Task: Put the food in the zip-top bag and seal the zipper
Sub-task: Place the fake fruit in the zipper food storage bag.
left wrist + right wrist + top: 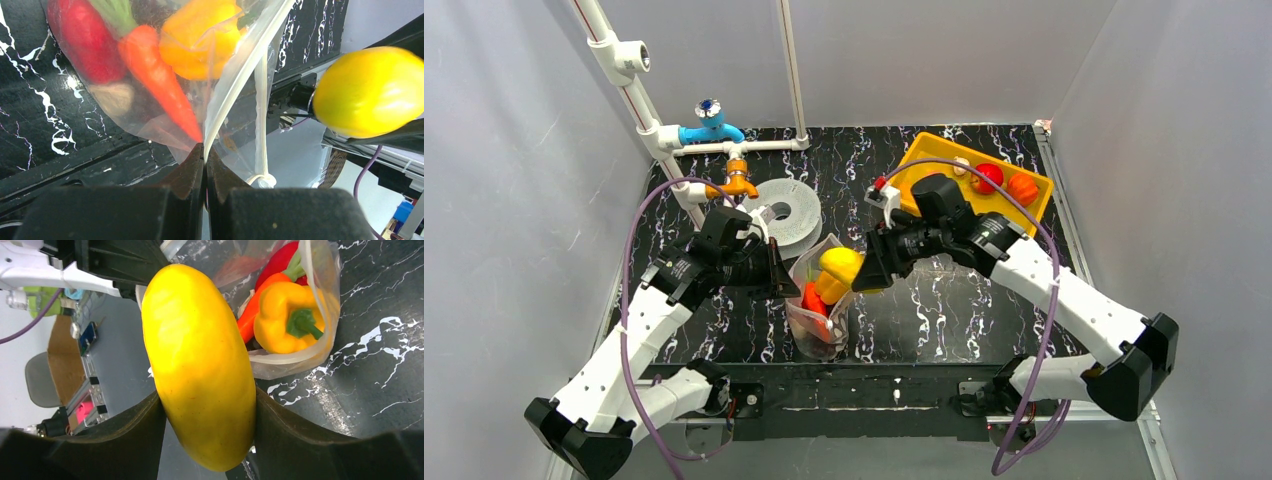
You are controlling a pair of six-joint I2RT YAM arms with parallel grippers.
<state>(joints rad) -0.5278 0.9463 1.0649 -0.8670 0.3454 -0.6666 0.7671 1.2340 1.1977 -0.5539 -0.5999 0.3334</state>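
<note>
The zip-top bag (826, 345) stands open mid-table between my arms. My left gripper (782, 281) is shut on its mouth edge; in the left wrist view the gripper (205, 150) pinches the pale zipper (234, 90). Inside the bag lie a red pepper (85, 40), a carrot (155, 75) and a yellow pepper (200, 40). My right gripper (864, 276) is shut on a smooth yellow toy fruit (840, 263) just above the bag's mouth. In the right wrist view that fruit (200, 355) fills the gripper (206, 395), with the bag (327, 335) beyond.
A yellow tray (921, 152) at the back right holds a red fruit (987, 178) and an orange one (1022, 187). A grey spool (786, 212) lies behind the bag. A white pipe frame (629, 90) with blue and orange fittings stands at the back left.
</note>
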